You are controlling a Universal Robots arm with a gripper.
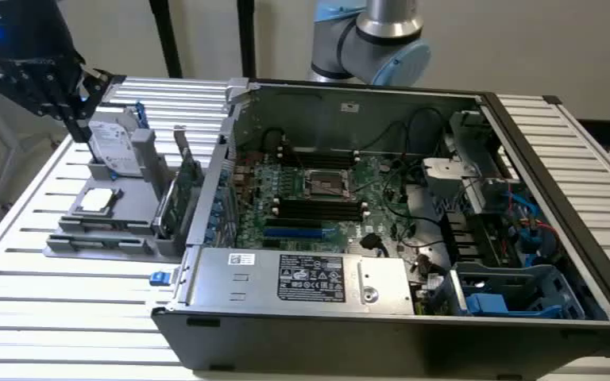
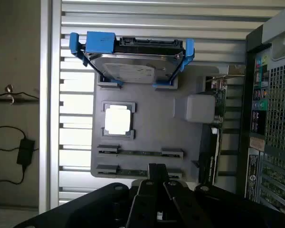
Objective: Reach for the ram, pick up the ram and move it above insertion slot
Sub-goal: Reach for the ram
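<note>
White slatted metal desk (image 1: 29, 317) carries a grey plastic holder tray (image 2: 152, 135). Over one end of the tray hangs the black gripper (image 2: 156, 173), its fingers pressed together and holding nothing. The ram (image 2: 140, 153), a long thin green circuit-board stick, sits edge-up between grey clips in that tray, untouched, near the fingertips.

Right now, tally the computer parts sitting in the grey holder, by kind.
Hard drive: 1
CPU: 1
Expansion card: 1
RAM sticks: 2
Total: 5
</note>
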